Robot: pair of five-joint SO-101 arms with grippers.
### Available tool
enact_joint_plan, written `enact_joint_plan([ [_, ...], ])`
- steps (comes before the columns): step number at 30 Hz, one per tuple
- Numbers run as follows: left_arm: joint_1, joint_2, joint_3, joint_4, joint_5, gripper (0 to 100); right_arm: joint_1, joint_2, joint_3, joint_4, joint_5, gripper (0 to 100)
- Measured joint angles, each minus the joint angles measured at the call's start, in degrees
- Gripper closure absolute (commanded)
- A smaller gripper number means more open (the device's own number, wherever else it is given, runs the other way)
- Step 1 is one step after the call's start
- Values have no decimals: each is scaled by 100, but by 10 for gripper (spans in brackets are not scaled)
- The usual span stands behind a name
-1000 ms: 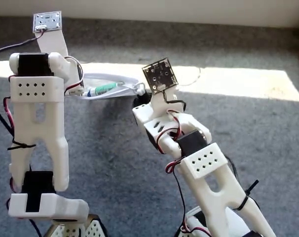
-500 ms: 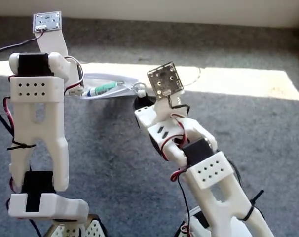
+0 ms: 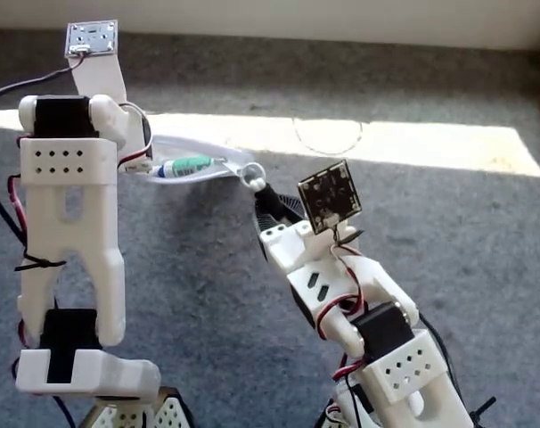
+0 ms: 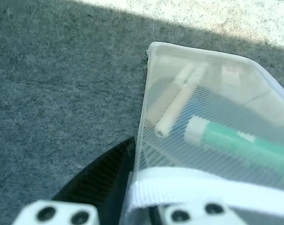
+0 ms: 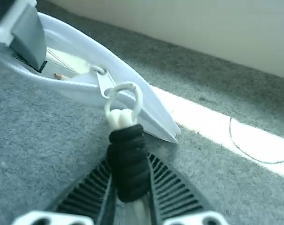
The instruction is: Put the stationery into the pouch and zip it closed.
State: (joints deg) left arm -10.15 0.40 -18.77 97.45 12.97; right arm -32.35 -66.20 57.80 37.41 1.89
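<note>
The left gripper is clamped on one end of the pouch. At the pouch's other end, the right gripper pinches the black zipper pull.

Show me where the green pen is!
The green pen lies inside the pouch, in the high view's upper left, beside the left arm.

A translucent white pouch is seen lying on grey carpet. A green-and-white marker and two pale sticks are contained inside. Its ringed zip pull is tied to a black cord.
</note>
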Motion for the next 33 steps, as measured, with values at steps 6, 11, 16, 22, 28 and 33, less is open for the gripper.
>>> enact_joint_plan([
  [6, 18, 0, 0, 0, -70, 989, 0, -308, 273, -9, 0, 975],
  [11, 18, 0, 0, 0, -70, 989, 0, -167, 273, -281, 0, 889],
  [16, 18, 0, 0, 0, -70, 989, -185, 519, 273, -747, -9, 885],
  [22, 18, 0, 0, 0, -70, 989, -290, 1319, 273, -1240, -9, 885],
  [28, 18, 0, 0, 0, -70, 989, -299, 1424, 273, -1530, -9, 885],
  [33, 18, 0, 0, 0, -70, 989, -299, 1424, 273, -1547, -9, 810],
])
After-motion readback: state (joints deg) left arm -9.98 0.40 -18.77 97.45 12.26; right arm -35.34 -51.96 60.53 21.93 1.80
